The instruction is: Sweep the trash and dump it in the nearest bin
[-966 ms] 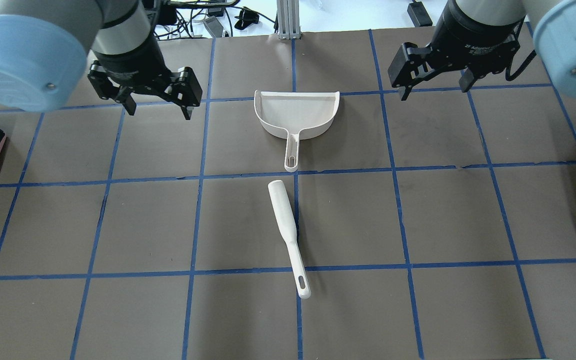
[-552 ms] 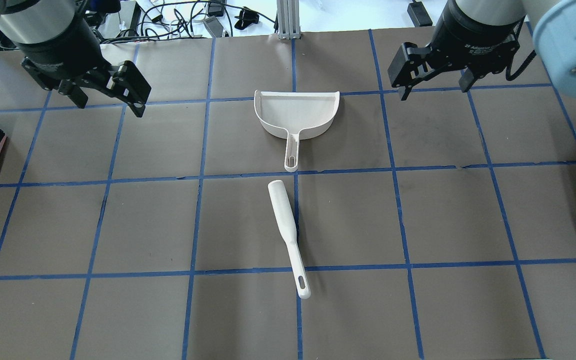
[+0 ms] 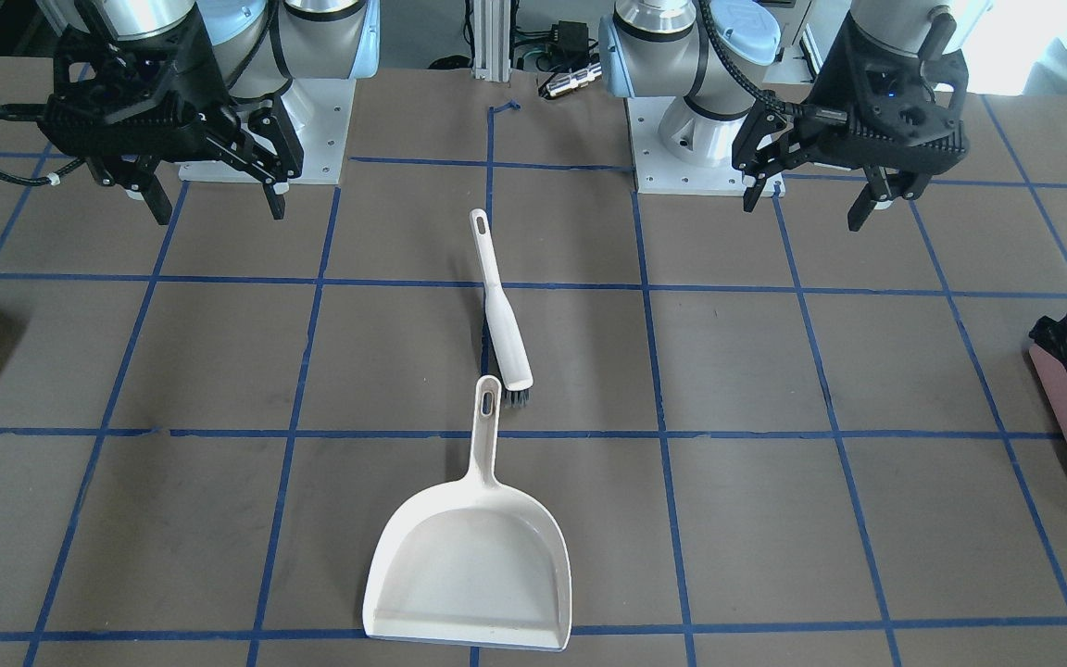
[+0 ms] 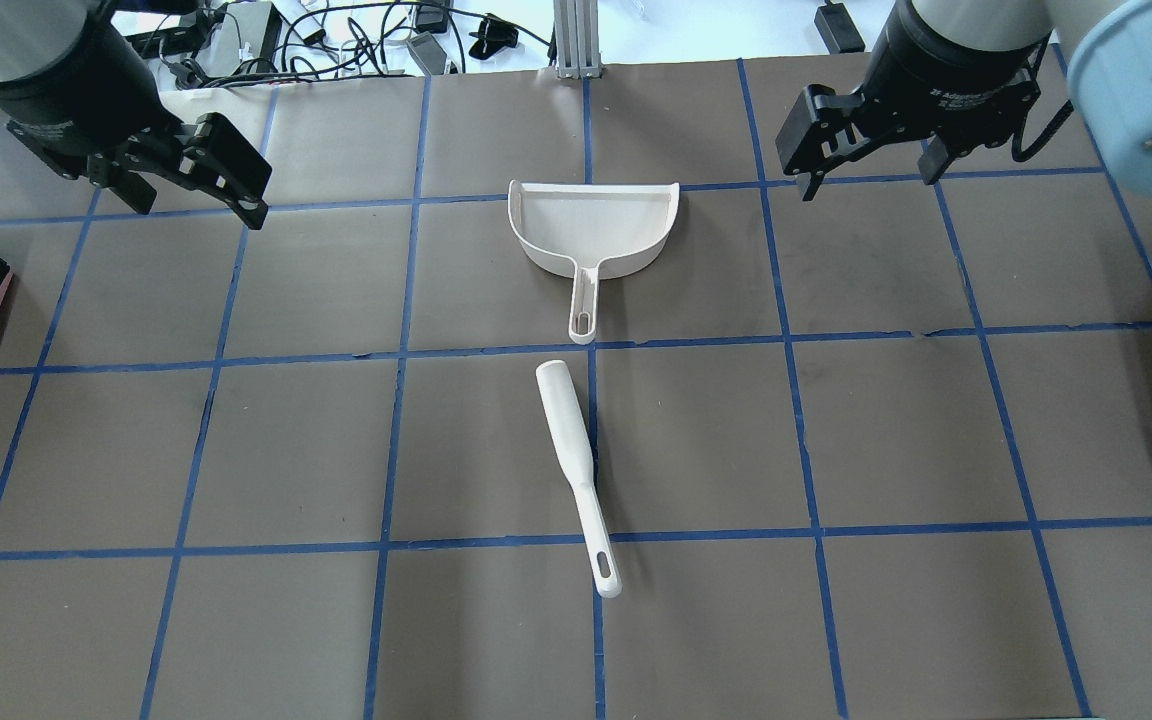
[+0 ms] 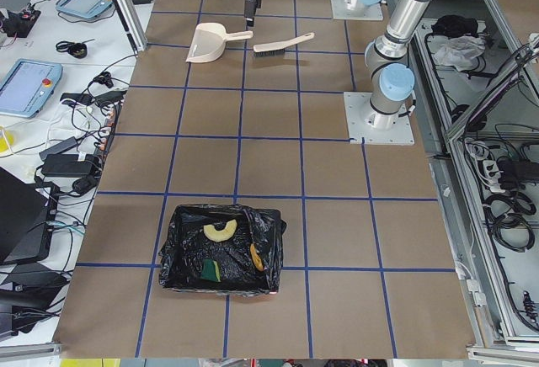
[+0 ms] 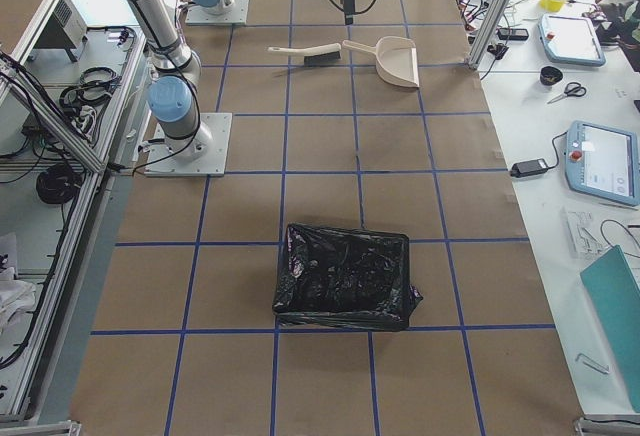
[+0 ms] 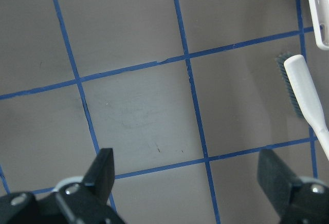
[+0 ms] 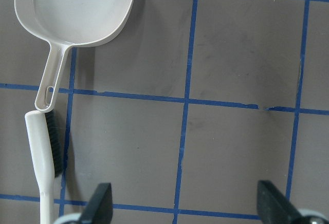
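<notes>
On the blue-gridded brown table (image 4: 286,440), both grippers hang open, empty — left gripper (image 4: 198,212) at 10 o'clock, right gripper (image 4: 868,185) at 2. Trash (image 5: 219,231) lies in the bin (image 5: 173,251) (black-lined) at 9 o'clock. Wrist lettering (image 4: 966,95): illegible.

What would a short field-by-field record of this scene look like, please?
left end effector: open, empty, above the table
right end effector: open, empty, above the table
dustpan: empty, lying mid-table
brush: lying unheld, head close to the dustpan's handle end
bin: black-lined, at the table end on the robot's left
inside it: croissant-shaped piece, sponge, brown lump
</notes>
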Available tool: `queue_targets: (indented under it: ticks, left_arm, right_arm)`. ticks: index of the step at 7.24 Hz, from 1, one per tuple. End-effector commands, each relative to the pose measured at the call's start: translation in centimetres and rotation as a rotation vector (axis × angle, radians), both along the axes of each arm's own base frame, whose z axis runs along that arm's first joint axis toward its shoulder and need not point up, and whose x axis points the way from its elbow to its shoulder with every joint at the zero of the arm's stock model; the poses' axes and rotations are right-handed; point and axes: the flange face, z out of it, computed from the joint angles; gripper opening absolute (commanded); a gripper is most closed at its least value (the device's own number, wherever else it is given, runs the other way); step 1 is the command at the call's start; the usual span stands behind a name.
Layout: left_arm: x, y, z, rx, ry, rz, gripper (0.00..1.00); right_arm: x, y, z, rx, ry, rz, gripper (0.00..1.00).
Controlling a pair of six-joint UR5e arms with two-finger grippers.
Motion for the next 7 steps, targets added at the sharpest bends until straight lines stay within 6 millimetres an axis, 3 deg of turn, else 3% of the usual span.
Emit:
queue_targets:
  ticks: [1,7]
  left_arm:
    - [0.08,0.09,-0.83,0.019,-0.004,0.011,1.0]
    - [0.2,0.1,-0.85,0.021,-0.01,0.004,1.0]
  right_arm:
    - [0.09,0.04,0.04,-0.002,-0.001,0.002,1.0]
    - [-0.01,0.11,0.2,-0.001,0.0,0.0,1.0]
